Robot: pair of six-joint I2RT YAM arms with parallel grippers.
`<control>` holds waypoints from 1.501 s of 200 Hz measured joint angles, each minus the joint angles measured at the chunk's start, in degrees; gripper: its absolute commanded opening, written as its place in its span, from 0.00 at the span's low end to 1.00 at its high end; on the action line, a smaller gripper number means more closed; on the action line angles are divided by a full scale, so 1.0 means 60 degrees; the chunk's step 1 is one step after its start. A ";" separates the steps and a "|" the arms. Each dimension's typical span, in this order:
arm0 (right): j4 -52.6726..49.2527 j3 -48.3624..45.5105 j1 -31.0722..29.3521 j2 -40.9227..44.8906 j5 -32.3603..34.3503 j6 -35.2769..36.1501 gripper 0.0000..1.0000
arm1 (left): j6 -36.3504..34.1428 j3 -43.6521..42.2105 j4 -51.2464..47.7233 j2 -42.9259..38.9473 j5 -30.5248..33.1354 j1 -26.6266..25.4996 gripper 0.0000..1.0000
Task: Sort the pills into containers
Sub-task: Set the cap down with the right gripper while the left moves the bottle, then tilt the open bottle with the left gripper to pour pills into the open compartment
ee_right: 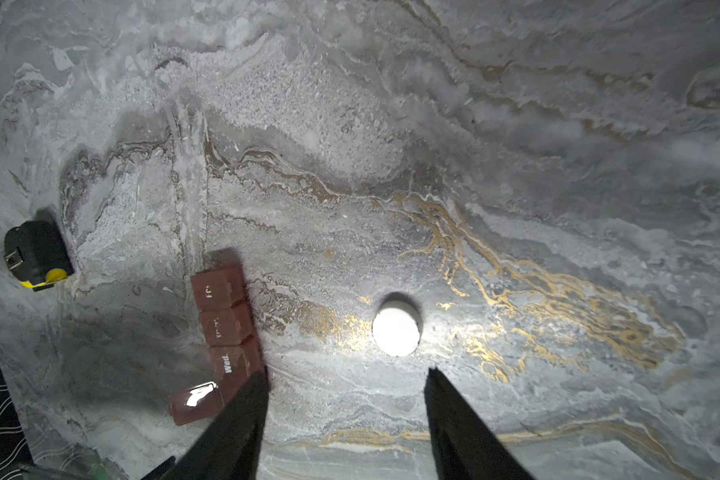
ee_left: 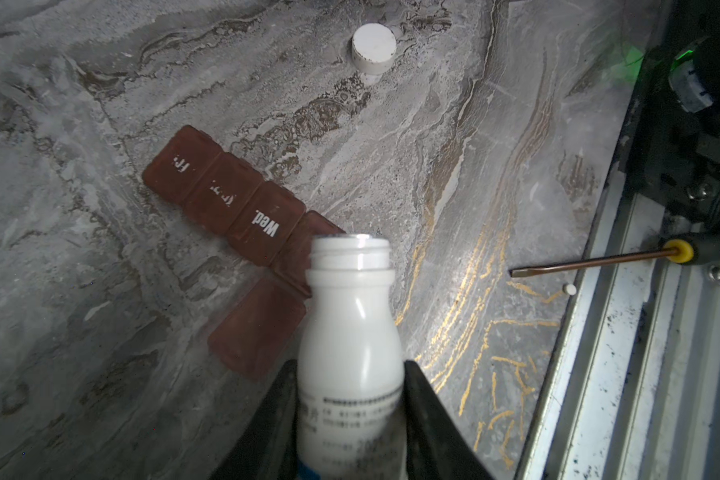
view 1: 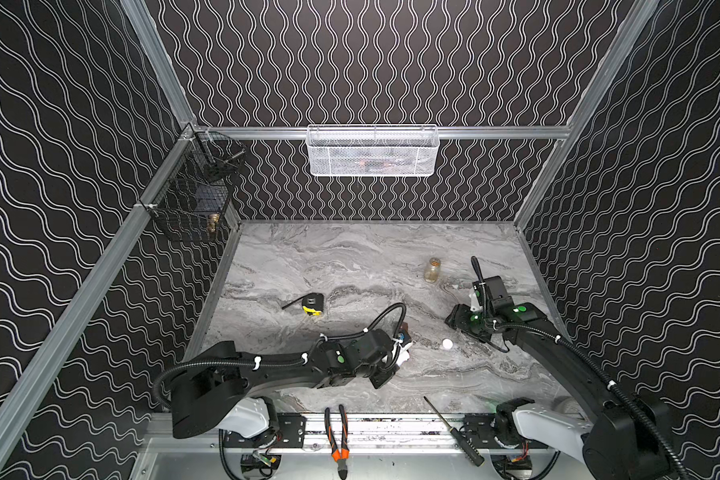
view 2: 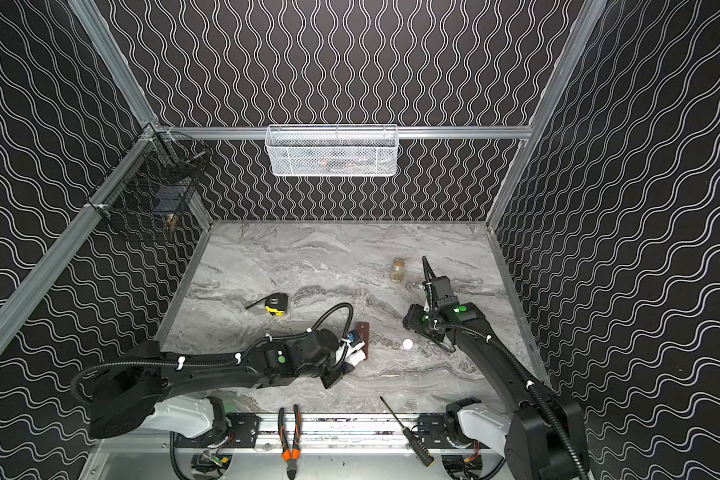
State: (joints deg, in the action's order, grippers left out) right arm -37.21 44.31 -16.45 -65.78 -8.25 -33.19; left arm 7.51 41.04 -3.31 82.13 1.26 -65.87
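Observation:
The containers (ee_left: 225, 195) are a reddish-brown strip of joined compartments lying flat on the marble table, also seen in a top view (view 2: 364, 334) and the right wrist view (ee_right: 225, 324). The end compartment's lid (ee_left: 258, 328) is flipped open. My left gripper (ee_left: 349, 365) is shut on a white uncapped pill bottle (ee_left: 350, 316), whose mouth is over that open end. The bottle's white cap (view 1: 447, 343) lies to the right of the strip. One small white pill (ee_left: 569, 289) lies near the table's front edge. My right gripper (ee_right: 347, 372) hangs open and empty near the cap (ee_right: 395, 328).
A tape measure (view 1: 312, 303) lies left of centre and a small glass jar (view 1: 432, 270) stands at the back right. Pliers (view 1: 336, 436) and a screwdriver (view 1: 454, 432) lie on the front rail. A white mesh basket (view 1: 373, 149) and a black wire basket (view 1: 196, 199) hang on the walls.

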 measured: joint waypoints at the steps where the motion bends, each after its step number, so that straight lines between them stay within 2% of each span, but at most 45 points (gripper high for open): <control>1: 0.0011 -0.0007 0.0000 0.0000 -0.0007 0.0000 0.62 | 0.0000 0.0015 -0.0015 0.0011 0.0000 0.0004 0.00; 149: 0.0703 -0.0375 0.0091 -0.0321 -0.0521 0.0004 0.63 | 0.0026 0.1938 -0.2911 0.1082 -0.0237 0.0586 0.00; 300: 0.0918 -0.0514 0.0193 -0.0379 -0.0743 0.0120 0.64 | -0.0284 0.3264 -0.4521 0.1949 -0.0313 0.0776 0.00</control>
State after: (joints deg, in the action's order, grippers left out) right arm -31.70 41.23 -15.29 -68.05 -12.71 -32.47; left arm 5.80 60.62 -30.44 93.82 -0.62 -61.21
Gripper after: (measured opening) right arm 0.635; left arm 0.378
